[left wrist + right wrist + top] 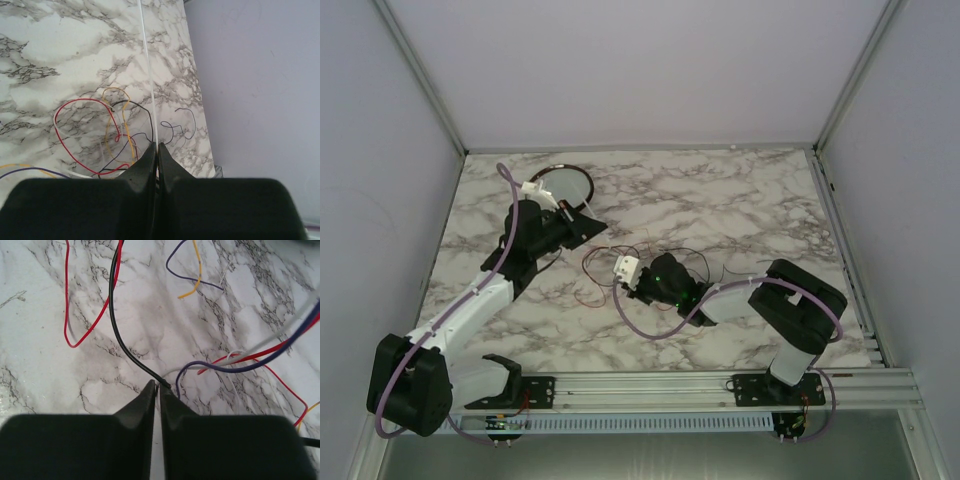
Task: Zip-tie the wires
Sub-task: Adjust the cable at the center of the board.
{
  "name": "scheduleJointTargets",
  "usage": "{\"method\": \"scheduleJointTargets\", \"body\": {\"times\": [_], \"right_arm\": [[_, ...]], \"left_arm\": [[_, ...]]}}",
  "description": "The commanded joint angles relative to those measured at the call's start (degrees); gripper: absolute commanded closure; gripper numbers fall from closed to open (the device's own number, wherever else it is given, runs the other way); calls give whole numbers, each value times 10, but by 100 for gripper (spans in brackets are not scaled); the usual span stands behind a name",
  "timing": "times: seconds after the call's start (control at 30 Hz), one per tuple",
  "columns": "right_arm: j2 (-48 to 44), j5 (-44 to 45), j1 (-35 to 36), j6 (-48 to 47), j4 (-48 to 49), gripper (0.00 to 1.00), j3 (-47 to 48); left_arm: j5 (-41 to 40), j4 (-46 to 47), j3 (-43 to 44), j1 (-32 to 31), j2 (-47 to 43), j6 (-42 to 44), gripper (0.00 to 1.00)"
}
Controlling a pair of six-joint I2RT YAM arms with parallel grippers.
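Find the left gripper (157,146) clamped fully shut on a thin, flat white strip (149,75) running straight out over the table (60,50). Find the right gripper (159,385) narrowed to a light slit, with the cut end of a black strand (111,315) touching its tips; cannot tell whether pinched. Locate the wires (118,136) mid-table, between and around both grippers: hair-thin, glossy loops in red, black, purple, yellow and white. Read those colours in the wrist views; see red loops and faint dark threads from above. Look to the top view alone for the round dark-rimmed dish (588,180) near the left arm's far end. Note the smooth, grey-veined marble pattern and matte black fingers (135,410).
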Motion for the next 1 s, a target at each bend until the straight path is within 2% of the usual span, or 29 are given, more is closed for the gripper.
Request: {"method": "scheduleJointTargets", "body": {"times": [0.0, 0.23, 0.53, 0.97], "right_arm": [[-1, 5, -6, 9, 29, 100, 10], [-32, 4, -18, 25, 42, 100, -1], [-62, -8, -16, 21, 9, 100, 1], [-68, 8, -16, 17, -4, 100, 29]], "left_arm": [[-6, 23, -8, -3, -14, -9, 100], [-15, 28, -19, -4, -12, -12, 100], [-24, 43, -32, -8, 1, -14, 100], [-24, 74, -53, -22, 26, -26, 100]]}}
